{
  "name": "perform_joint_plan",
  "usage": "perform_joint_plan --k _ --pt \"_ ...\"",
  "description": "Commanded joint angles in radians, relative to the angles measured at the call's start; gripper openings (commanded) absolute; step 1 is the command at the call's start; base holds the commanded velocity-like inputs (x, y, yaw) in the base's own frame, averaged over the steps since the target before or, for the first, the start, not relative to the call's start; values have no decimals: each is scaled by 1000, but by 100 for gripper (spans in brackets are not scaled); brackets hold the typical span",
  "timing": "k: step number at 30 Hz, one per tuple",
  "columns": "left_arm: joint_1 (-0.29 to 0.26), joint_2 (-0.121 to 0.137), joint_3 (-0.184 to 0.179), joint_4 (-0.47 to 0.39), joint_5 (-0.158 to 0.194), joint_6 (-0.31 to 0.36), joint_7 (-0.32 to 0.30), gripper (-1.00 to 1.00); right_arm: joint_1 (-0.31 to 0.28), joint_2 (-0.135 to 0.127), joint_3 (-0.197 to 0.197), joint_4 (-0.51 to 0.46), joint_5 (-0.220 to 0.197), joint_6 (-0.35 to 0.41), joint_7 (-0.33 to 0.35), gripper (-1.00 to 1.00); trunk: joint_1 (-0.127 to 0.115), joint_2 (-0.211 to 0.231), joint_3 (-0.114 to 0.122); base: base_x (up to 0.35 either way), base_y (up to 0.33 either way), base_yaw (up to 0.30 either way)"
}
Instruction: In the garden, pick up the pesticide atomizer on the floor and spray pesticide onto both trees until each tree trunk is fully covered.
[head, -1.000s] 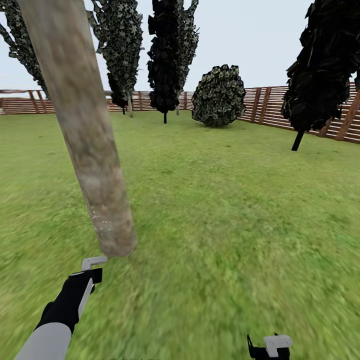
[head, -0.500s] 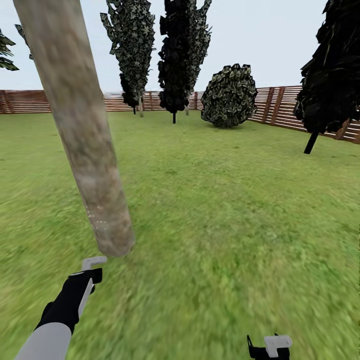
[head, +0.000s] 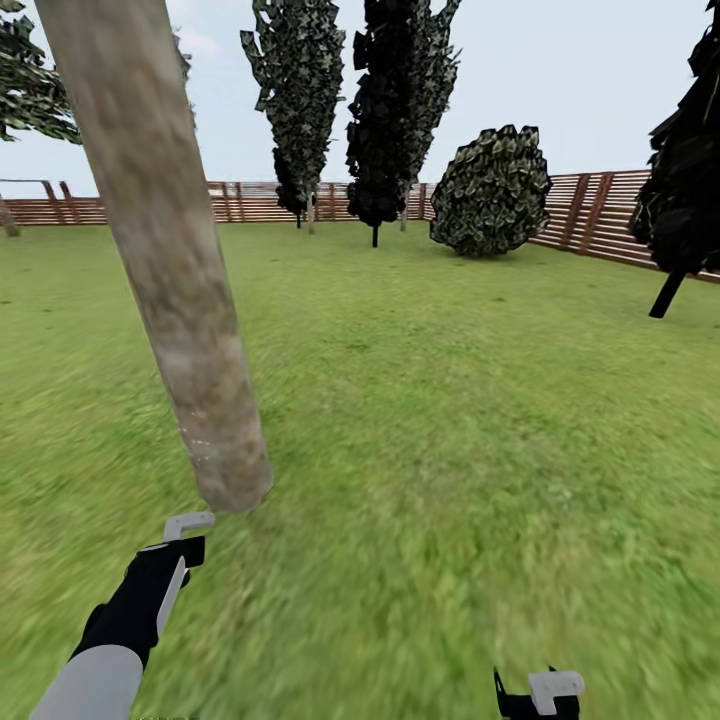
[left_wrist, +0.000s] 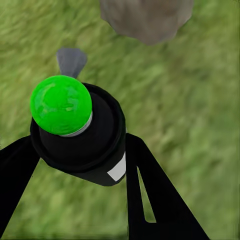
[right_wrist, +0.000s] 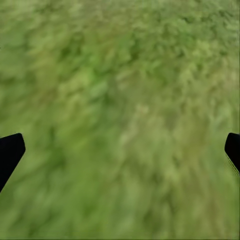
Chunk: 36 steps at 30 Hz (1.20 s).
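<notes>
The left gripper (left_wrist: 80, 150) is clamped around the pesticide atomizer (left_wrist: 75, 130), its grey nozzle (head: 188, 523) just short of the tree trunk (head: 170, 270) base, while the right gripper (right_wrist: 120, 150), farther from that trunk, hangs spread wide over the lawn (head: 480, 420).

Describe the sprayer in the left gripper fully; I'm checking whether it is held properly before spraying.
The black cylindrical pesticide atomizer has a glossy bright green dome cap on a pale collar, a grey nozzle projecting from it over the grass towards the base of the thick mottled grey-beige tree trunk, and a small white label patch on its side. It sits between the left gripper's black jaws, which close against its body.
</notes>
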<state>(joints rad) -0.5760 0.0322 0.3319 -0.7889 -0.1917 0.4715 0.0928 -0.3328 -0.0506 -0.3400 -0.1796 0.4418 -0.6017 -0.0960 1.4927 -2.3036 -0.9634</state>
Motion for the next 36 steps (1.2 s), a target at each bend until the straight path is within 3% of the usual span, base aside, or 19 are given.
perform_joint_plan --k 1,14,25,36 --pt "-1 0 1 -1 -8 5 -1 -100 -1 0 -3 1 11 -3 -7 100 0 0 -1 120 -269 277" --pt "-1 -3 1 -1 -8 4 -1 -100 -1 0 -3 1 11 -3 -7 100 0 0 -1 176 -242 276" --pt "-1 -8 -1 -1 -6 4 -2 -100 -1 0 -3 1 11 -3 -7 100 0 0 -1 252 -179 59" --pt "1 -10 1 -1 -3 3 -6 -100 -1 0 -3 0 11 -3 -7 100 0 0 -1 233 -187 259"
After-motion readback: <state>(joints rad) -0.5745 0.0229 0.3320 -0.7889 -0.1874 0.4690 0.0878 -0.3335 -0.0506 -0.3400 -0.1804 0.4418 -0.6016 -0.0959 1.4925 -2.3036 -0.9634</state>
